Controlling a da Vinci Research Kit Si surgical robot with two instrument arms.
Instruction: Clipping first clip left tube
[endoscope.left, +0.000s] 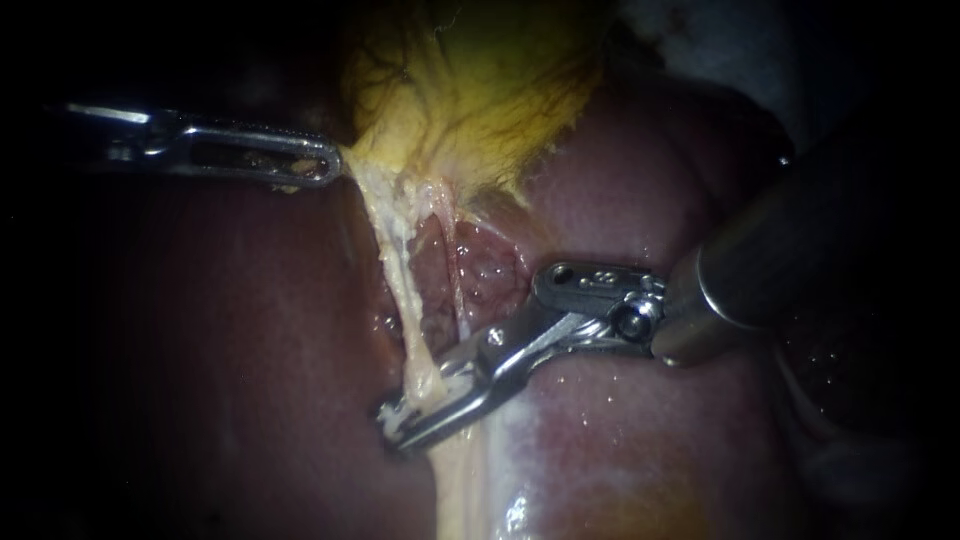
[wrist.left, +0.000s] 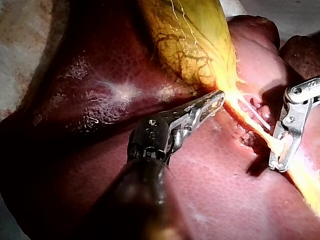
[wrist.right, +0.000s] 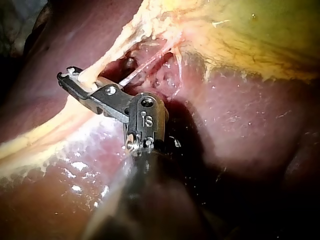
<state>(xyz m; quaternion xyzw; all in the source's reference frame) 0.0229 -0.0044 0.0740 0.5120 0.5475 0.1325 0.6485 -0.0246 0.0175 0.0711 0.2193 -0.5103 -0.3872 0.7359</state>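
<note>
We are at the point of clipping. Our right instrument (endoscope.left: 415, 420) stands open astride the left tube (endoscope.left: 400, 290), well down from the gallbladder (endoscope.left: 490, 80), with what looks like a pale clip (endoscope.left: 398, 418) at its tip, not yet squeezed. Our left instrument (endoscope.left: 322, 168) is clamped on tissue at the gallbladder's neck, holding the tube taut over the liver (endoscope.left: 620, 440). The next move, we judge, calls for closing squarely across this tube alone, clear of the thinner tube (endoscope.left: 458, 290) beside it.

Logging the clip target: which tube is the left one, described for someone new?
Start at the yellow gallbladder on the liver. Two strands run down from it; the left tube is the thicker, pale one reaching the tip of the right instrument, unlike its thin neighbour.
</note>
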